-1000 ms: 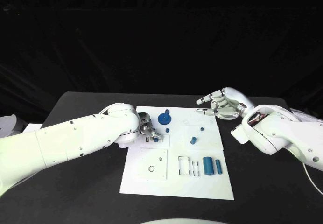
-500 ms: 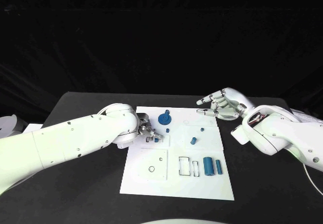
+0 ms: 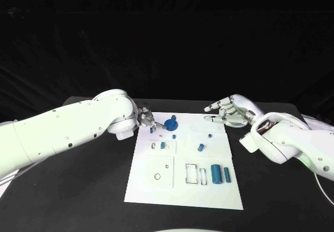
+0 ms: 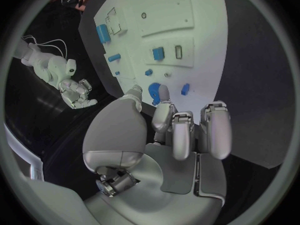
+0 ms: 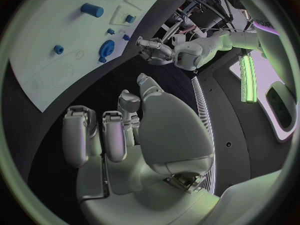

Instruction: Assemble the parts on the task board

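Where matte white task board (image 3: 182,188) lies, round blue parts (image 3: 171,124)

Task board (image 3: 182,183): white, matt, smooth, flat plate, thin black printed outlines. Parts: blue, smooth, plastic-looking; round disc (image 3: 171,125) and pair of cylinders (image 3: 220,172) showed slight sheen. Table (image 3: 83,193): black, matt. Left hand (image 3: 146,119) and right hand (image 3: 225,109): silver, metallic-looking, satin finish with soft highlights; finger pads (image 4: 214,131) pale grey, smooth. Arm shells (image 3: 69,133): white, glossy, hard plastic look. Backdrop: black, dull.
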Robot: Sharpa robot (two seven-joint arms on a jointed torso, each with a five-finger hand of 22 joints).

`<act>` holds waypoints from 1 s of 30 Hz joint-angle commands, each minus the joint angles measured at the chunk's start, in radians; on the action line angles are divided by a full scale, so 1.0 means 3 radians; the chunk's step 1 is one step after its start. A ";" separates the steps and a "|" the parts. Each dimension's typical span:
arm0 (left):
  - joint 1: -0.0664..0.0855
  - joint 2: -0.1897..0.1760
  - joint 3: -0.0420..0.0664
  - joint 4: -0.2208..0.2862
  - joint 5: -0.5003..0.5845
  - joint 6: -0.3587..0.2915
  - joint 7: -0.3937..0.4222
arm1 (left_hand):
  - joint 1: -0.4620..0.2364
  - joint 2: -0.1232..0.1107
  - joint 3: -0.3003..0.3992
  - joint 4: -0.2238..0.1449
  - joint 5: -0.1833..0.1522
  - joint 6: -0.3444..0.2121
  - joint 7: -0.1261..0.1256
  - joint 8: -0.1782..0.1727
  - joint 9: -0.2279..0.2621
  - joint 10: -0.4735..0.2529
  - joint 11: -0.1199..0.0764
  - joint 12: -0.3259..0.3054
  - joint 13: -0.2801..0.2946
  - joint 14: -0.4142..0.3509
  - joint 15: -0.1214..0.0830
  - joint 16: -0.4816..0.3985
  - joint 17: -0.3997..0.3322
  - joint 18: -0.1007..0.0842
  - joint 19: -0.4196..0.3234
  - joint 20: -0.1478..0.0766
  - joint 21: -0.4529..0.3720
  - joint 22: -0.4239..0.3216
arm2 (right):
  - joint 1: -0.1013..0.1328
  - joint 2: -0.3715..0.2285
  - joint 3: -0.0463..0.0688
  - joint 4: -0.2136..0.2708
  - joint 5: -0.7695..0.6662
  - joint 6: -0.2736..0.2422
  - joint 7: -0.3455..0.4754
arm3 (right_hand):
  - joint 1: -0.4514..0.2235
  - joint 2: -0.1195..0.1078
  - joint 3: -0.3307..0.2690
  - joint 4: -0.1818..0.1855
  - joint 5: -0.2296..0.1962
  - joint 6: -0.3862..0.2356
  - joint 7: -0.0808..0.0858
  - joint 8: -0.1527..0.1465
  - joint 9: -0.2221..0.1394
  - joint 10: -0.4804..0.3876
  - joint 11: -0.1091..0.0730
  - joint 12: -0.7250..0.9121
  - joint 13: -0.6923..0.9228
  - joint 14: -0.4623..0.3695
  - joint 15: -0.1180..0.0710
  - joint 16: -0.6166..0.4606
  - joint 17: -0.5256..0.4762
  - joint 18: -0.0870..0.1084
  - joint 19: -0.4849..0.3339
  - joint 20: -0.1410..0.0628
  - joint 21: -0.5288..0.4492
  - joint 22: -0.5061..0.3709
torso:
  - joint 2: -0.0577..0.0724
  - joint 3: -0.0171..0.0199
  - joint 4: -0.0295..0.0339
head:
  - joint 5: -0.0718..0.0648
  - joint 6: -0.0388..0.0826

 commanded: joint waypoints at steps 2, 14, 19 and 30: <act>0.0115 0.0050 0.0008 -0.0250 0.0239 0.0226 -0.0003 | 0.0111 0.0010 -0.0021 -0.0002 0.0007 -0.0053 0.0033 -0.0102 -0.0114 -0.0054 0.0036 -0.0064 -0.0069 0.0349 0.0044 0.0010 0.0878 0.0044 0.0075 0.0055 -0.0028 0.0268 | -0.0010 0.0011 0.0000 -0.0008 -0.0017 0.0042 0.0005 | -0.0030 -0.0011 -0.0017 0.0010 0.0019 0.0011 -0.0005 0.0002 0.0001 -0.0030 0.0001 -0.0016 -0.0005 0.0251 0.0014 -0.0015 0.0450 0.0058 -0.0029 -0.0001 -0.0018 -0.0004 | 0.0001 0.0001 0.0001 | 0.0011 0.0017; 0.0184 0.0321 -0.0044 -0.0844 -0.0138 0.0417 0.0094 | 0.0175 0.0024 -0.0052 0.0005 -0.0003 0.0042 0.0031 -0.0134 -0.0220 -0.0012 0.0037 -0.0001 -0.0024 0.0349 0.0053 0.0010 0.0878 0.0025 0.0119 0.0073 0.0029 0.0355 | -0.0015 0.0033 0.0000 -0.0016 -0.0016 0.0042 0.0007 | -0.0034 -0.0010 -0.0021 0.0014 0.0019 0.0011 -0.0006 0.0002 0.0001 -0.0028 0.0000 -0.0012 -0.0003 0.0252 0.0014 -0.0013 0.0455 0.0058 -0.0029 -0.0001 -0.0018 -0.0004 | 0.0009 -0.0009 0.0002 | 0.0010 0.0026; 0.0179 0.0441 -0.0092 -0.1025 -0.0210 0.0545 0.0111 | 0.0152 0.0041 -0.0078 0.0005 -0.0007 0.0092 0.0017 -0.0118 -0.0235 0.0009 0.0027 0.0030 0.0002 0.0349 0.0047 0.0010 0.0878 0.0016 0.0136 0.0070 0.0054 0.0392 | -0.0016 0.0044 0.0000 -0.0020 -0.0016 0.0045 0.0009 | -0.0034 -0.0009 -0.0021 0.0015 0.0020 0.0011 -0.0006 0.0002 0.0001 -0.0027 0.0000 -0.0011 -0.0002 0.0252 0.0014 -0.0013 0.0455 0.0058 -0.0029 -0.0001 -0.0018 -0.0003 | 0.0008 -0.0009 -0.0004 | 0.0023 0.0015; 0.0154 0.0588 -0.0136 -0.1216 -0.0244 0.0641 0.0157 | 0.0130 0.0056 -0.0102 0.0007 -0.0009 0.0122 0.0007 -0.0104 -0.0240 0.0031 0.0018 0.0065 0.0035 0.0349 0.0040 0.0010 0.0878 0.0010 0.0149 0.0064 0.0072 0.0419 | -0.0017 0.0062 0.0000 -0.0026 -0.0016 0.0046 0.0015 | -0.0034 -0.0009 -0.0021 0.0015 0.0021 0.0011 -0.0006 0.0002 0.0001 -0.0027 0.0000 -0.0009 -0.0002 0.0252 0.0014 -0.0013 0.0455 0.0058 -0.0028 -0.0001 -0.0017 -0.0002 | 0.0005 -0.0004 -0.0002 | 0.0024 0.0005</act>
